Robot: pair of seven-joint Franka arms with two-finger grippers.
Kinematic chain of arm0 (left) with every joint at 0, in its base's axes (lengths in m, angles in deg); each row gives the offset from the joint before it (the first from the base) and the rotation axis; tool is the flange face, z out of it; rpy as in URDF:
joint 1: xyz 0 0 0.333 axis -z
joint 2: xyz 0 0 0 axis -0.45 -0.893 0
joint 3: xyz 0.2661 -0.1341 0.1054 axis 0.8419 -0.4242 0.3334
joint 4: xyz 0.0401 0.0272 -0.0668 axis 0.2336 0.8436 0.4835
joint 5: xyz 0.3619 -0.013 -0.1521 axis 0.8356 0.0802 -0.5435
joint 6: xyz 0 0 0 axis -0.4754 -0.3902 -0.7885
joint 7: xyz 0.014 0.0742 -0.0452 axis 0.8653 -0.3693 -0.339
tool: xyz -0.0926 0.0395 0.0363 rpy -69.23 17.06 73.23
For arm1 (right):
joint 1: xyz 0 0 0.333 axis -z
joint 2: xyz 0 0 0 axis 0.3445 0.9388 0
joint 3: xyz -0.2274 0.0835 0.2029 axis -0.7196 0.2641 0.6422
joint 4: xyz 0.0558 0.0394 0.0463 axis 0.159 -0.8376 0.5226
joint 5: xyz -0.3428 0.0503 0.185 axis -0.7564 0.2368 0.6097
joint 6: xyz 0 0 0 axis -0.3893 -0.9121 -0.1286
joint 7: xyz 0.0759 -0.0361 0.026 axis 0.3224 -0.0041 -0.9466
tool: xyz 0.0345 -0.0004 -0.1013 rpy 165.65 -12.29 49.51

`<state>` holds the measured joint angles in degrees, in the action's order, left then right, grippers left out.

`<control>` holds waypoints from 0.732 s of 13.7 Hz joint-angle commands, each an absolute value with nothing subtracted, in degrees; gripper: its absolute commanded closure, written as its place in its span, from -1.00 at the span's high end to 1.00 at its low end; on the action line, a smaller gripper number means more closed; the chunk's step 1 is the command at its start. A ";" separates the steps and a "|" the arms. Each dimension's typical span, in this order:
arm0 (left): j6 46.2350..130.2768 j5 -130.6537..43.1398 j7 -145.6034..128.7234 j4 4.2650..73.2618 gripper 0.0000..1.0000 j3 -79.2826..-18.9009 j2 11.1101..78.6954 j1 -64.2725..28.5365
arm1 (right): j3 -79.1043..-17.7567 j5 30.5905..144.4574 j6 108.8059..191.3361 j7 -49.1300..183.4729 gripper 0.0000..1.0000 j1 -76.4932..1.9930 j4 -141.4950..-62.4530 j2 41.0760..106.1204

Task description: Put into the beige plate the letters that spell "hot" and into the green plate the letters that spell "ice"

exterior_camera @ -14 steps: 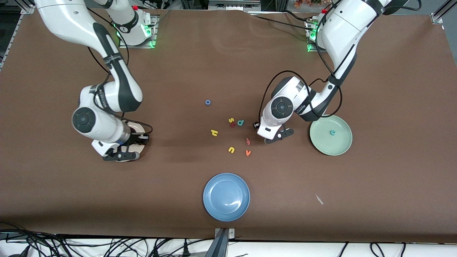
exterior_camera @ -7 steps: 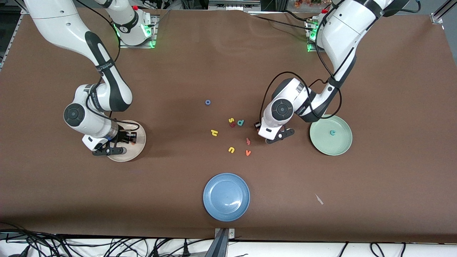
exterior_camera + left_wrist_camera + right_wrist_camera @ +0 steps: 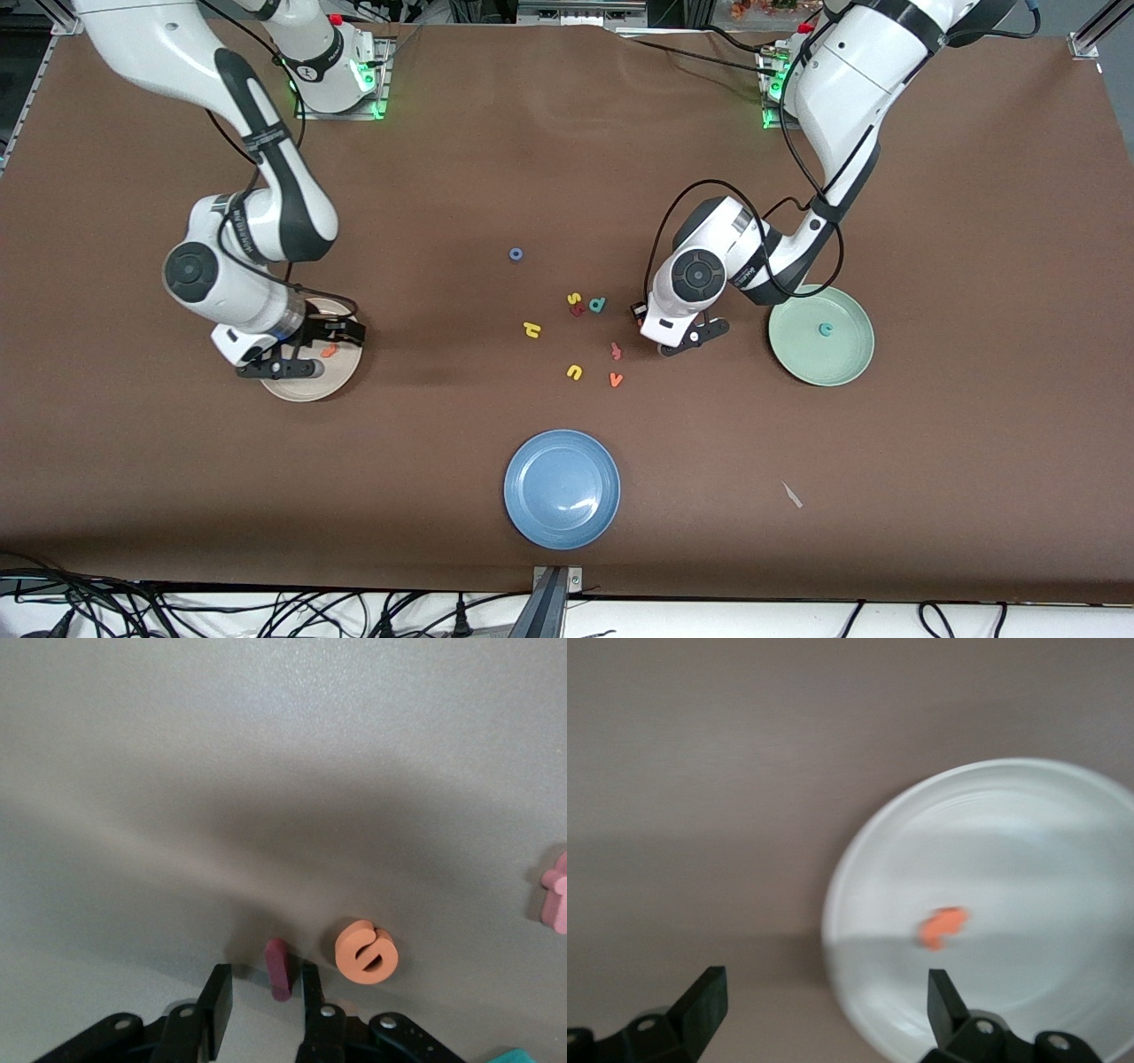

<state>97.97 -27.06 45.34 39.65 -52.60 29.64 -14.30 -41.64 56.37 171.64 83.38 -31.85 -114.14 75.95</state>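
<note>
A high front camera is facing both robots; wrist cameras are looking closely down, sharing the beige plate [image 3: 341,377] and the letters.

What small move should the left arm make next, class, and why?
Probably close the jaws of the left gripper on the dark red "i", then lift. The bar stands between the jaws with a gap showing on one side, so it does not look gripped yet, and the green plate holds only the teal "c".
</note>
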 commanded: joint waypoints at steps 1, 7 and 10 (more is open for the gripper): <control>97.83 -28.35 45.49 39.51 -1.00 -52.56 29.57 -14.17 | -41.84 57.27 170.59 94.23 1.00 -37.89 -112.99 75.27; 96.61 -28.26 44.97 38.63 -1.00 -52.56 30.88 -14.87 | -40.43 56.22 170.59 111.92 1.00 -46.59 -113.08 75.36; 89.68 -27.47 40.86 37.84 -1.00 -52.65 34.66 -17.68 | -40.43 56.22 170.42 114.91 1.00 -50.02 -113.25 75.36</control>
<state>94.23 -27.05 44.43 37.85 -52.56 31.09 -15.74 -40.13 56.35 171.30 112.56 -48.12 -113.12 75.88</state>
